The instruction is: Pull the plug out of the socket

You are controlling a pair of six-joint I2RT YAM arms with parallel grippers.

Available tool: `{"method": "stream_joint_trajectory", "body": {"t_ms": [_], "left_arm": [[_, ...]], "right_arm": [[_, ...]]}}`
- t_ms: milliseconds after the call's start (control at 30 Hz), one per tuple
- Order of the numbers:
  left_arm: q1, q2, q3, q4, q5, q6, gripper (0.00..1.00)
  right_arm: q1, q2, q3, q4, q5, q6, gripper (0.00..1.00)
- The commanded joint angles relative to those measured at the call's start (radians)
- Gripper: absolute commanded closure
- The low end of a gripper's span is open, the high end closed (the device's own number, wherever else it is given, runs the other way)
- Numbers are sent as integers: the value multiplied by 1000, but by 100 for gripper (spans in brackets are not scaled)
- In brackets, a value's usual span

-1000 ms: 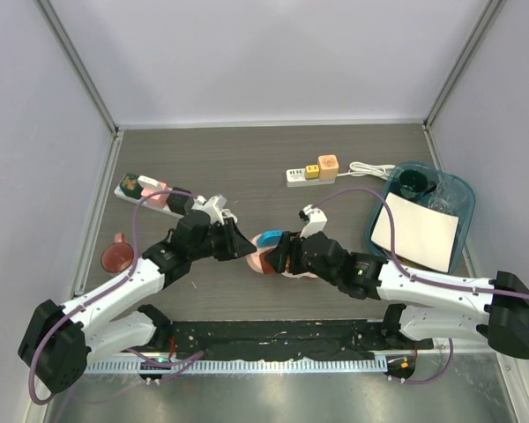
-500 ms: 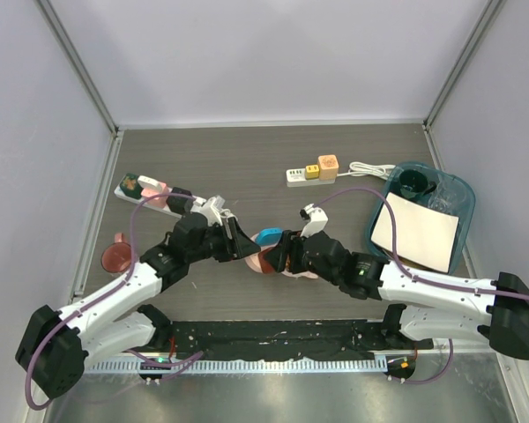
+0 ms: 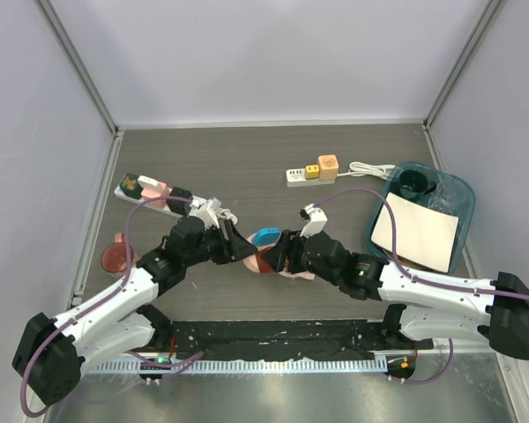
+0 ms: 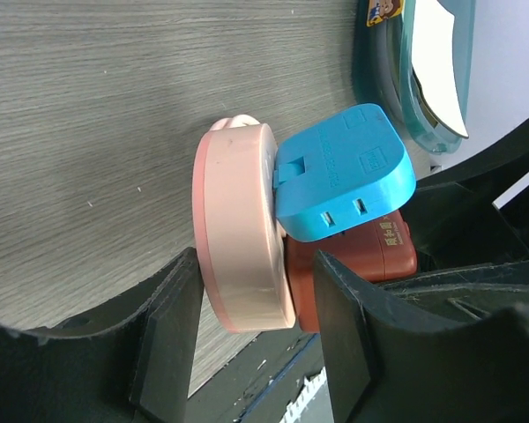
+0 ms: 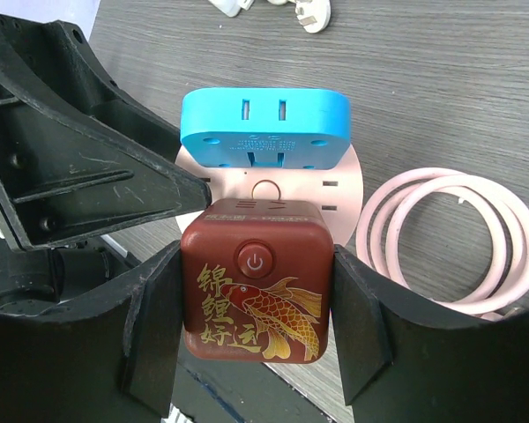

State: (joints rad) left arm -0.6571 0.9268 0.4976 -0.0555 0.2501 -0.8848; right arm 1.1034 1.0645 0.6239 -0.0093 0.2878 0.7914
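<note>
A round pink socket (image 4: 238, 229) is held tilted above the middle of the table, with a blue plug (image 4: 339, 172) and a dark red cube plug (image 5: 256, 291) painted with a gold fish both seated in its face. My right gripper (image 5: 256, 310) is shut on the red plug, one finger pressed to each side. My left gripper (image 4: 256, 308) straddles the socket's rim from the other side. It is open, with a gap between its right finger and the pink edge. In the top view both grippers meet at the socket (image 3: 263, 256).
The socket's pink cord (image 5: 450, 238) lies coiled just to its right. A white power strip (image 3: 313, 172) with adapters sits at the back, a teal tray (image 3: 458, 189) with paper at the right, another strip (image 3: 150, 192) and a reddish disc (image 3: 116, 257) at the left.
My left gripper's jaws have opened off the pink socket's rim and the left arm has eased slightly back. My right gripper keeps its hold on the red plug, unmoved.
</note>
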Motion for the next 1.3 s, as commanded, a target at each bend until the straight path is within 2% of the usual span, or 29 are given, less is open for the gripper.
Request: {"method": "stream_joint_trajectory", "body": {"t_ms": [0,33,133,167,200,233,267,433,533,800,900,1000,1267], "left_arm": [[-9,3,-21,51,14,-13,45],[-9,23,-19,52,20,-11,46],[-9,49,-5,78,38,-13,60],[-9,47,-4,82,38,-13,73],[-9,47,-4,85,38,-16,81],[-9,40,-4,92,38,-16,87],[-9,37,-4,94,37,-20,100],[-9,20,-14,126,34,-45,100],[-9,20,-13,137,37,-60,100],[-9,24,7,117,17,-52,100],[-9,20,1,109,-2,-48,100],[-9,7,-1,99,-24,-43,100],[-9,-11,-5,95,-40,-31,100]], "right_arm": [[3,-34,28,196,-10,20,96],[3,-35,28,198,-13,16,96],[3,-31,30,190,-12,14,96],[3,-28,34,183,-15,14,96],[3,-21,43,157,-16,11,95],[3,-18,48,138,-13,8,90],[1,-15,56,115,-9,8,86],[3,-1,42,81,-19,28,54],[3,8,33,103,-32,35,43],[3,97,85,80,-47,32,34],[1,109,96,55,-32,37,34],[3,117,114,22,-18,39,26],[3,161,142,17,-56,40,23]]}}
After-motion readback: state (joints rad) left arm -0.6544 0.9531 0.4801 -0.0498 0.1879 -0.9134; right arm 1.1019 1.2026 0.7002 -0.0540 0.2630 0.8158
